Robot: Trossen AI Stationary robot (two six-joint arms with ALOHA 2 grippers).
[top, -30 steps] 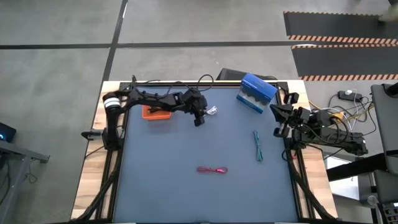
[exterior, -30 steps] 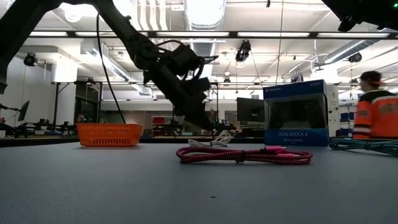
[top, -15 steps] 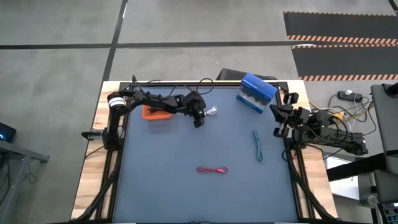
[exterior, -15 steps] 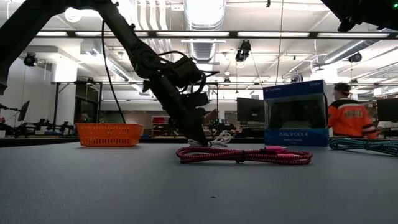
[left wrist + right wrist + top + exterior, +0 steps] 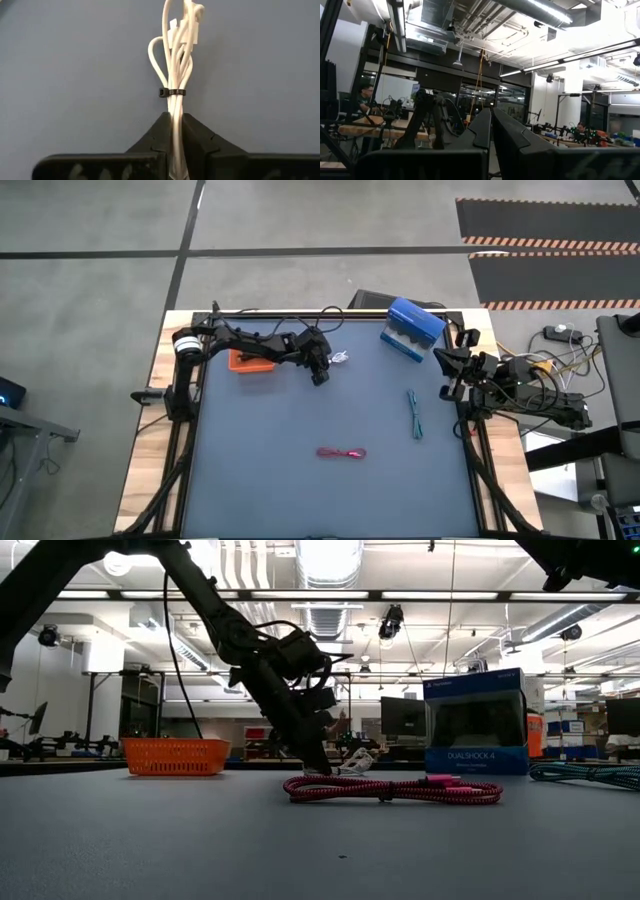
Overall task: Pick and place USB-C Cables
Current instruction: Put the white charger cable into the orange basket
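- The left arm's fingers (image 5: 172,137) are pinched narrowly on the white cable (image 5: 176,65), with the strands running down between the two tips; the bundle lies on the surface (image 5: 300,490) near its far edge, well to the right of the orange tray (image 5: 243,362).
- The hold sits below the small black tie (image 5: 170,92) that cinches the loops, which looks a sound spot: there the strands are gathered, so they should lift as one.
- The white cable seems light and limp; I judge the loose loops and plug end above the tie will droop and swing once raised, and thin smooth strands may slide out of a weak pinch.
- The red-pink cable (image 5: 342,452) lies near the middle of the surface's front half, the teal cable (image 5: 414,414) toward the right side, both well apart from the tray; no black cable shows.
- The right arm's fingers (image 5: 491,127) wait nearly together and empty at the right edge.
- A blue box (image 5: 411,328) stands at the far right.
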